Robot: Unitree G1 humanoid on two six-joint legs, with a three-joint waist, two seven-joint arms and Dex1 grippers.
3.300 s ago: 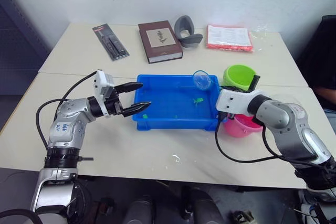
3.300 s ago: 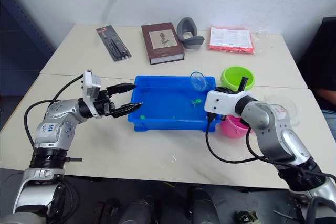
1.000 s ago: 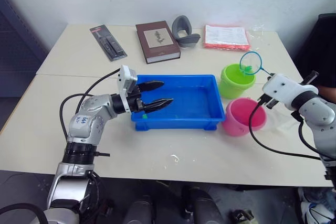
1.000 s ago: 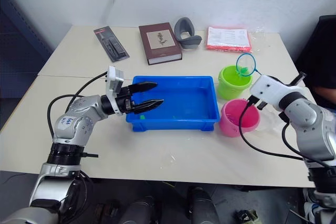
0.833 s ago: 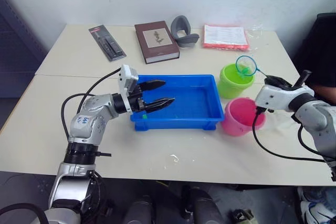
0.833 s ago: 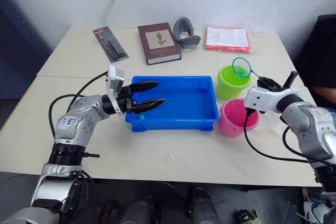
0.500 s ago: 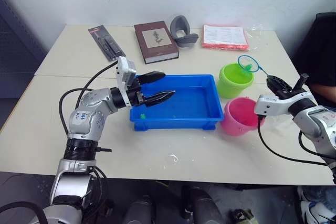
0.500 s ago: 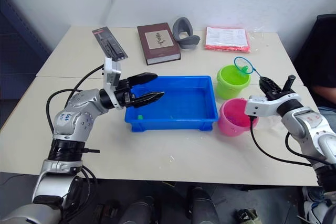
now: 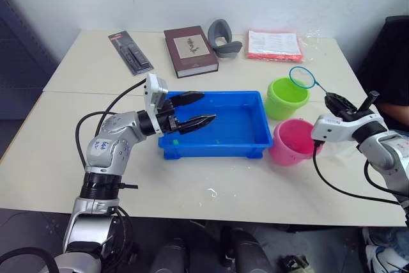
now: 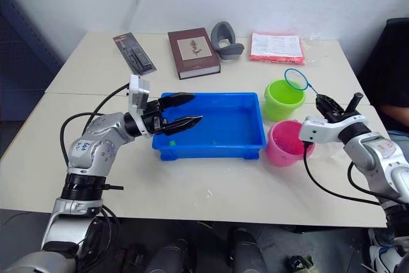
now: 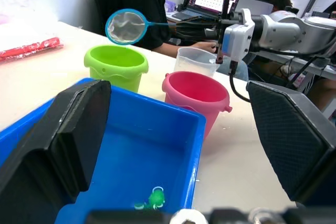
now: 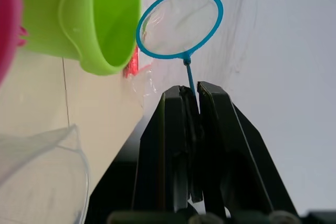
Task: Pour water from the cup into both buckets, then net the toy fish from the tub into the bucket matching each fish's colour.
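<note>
While clamped in right gripper [image 12: 191, 109] jaws, net [image 12: 179, 23] hangs above green bucket [image 9: 287, 96].

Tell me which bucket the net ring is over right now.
The lime green bucket: the net ring hangs above its far rim. The pink bucket sits nearer the robot.

Net [image 9: 301, 77] (empty) above green bucket [image 9: 287, 97]

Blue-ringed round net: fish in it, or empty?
Empty. The blue-ringed round net shows bare see-through mesh, held above the lime green plastic bucket by the right gripper.
</note>
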